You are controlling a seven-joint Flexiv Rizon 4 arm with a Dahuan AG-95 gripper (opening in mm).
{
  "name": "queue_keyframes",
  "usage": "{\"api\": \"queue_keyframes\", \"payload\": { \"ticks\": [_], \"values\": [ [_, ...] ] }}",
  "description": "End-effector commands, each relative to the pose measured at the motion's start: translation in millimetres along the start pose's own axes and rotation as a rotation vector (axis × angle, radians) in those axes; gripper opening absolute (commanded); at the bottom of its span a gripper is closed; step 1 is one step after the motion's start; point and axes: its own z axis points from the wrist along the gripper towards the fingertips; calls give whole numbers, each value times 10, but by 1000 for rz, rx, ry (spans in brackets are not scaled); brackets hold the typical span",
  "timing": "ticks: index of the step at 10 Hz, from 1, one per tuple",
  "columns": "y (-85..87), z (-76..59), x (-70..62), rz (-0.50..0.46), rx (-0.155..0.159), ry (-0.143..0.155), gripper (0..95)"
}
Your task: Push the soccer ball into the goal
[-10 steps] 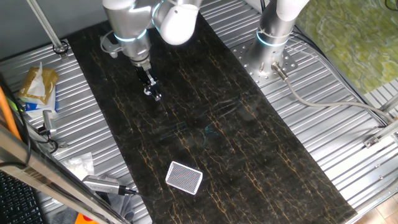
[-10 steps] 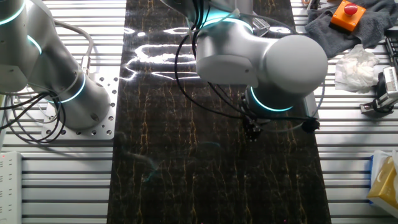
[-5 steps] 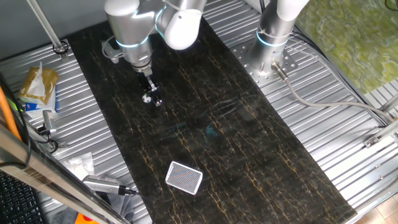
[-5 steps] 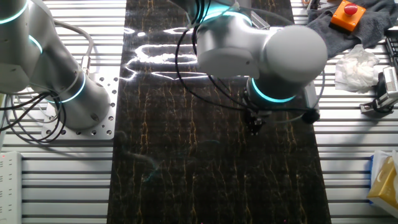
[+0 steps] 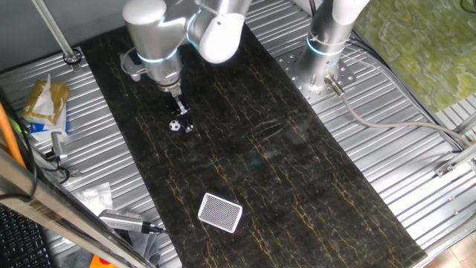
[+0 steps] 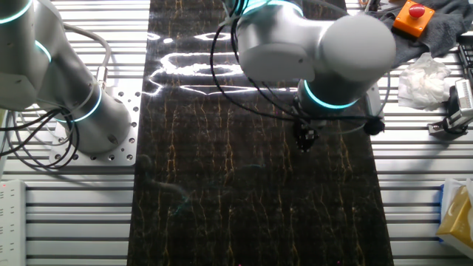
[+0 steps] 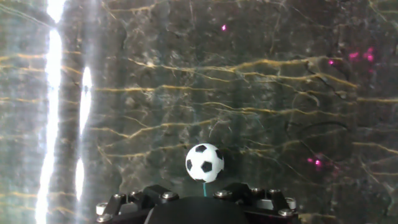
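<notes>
In the hand view the gripper (image 7: 198, 202) is cut off by the bottom edge at 6 o'clock, so its fingertips and how far they stand apart cannot be told. In the other fixed view the soccer ball is not visible below the arm's wrist (image 6: 332, 89), and the goal is hidden behind the arm in that picture. In one fixed view the ball (image 5: 174, 126) is small but still shows its pattern.

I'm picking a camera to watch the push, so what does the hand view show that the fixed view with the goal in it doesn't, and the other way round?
Only the hand view shows the ball's black and white patches close up. Only that fixed view shows the goal lying flat nearer the camera, the arm above the claw, and the second robot base. Both show the ball on the dark marbled mat, just beside the claw.
</notes>
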Motion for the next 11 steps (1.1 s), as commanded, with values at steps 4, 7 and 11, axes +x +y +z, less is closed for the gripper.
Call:
{"api": "queue_keyframes", "payload": {
  "ticks": [4, 7, 11],
  "values": [
    [94, 4, -88, 12, 2, 4, 760],
    [168, 23, -182, 17, 3, 5, 760],
    [226, 70, -328, 8, 13, 6, 760]
  ]
}}
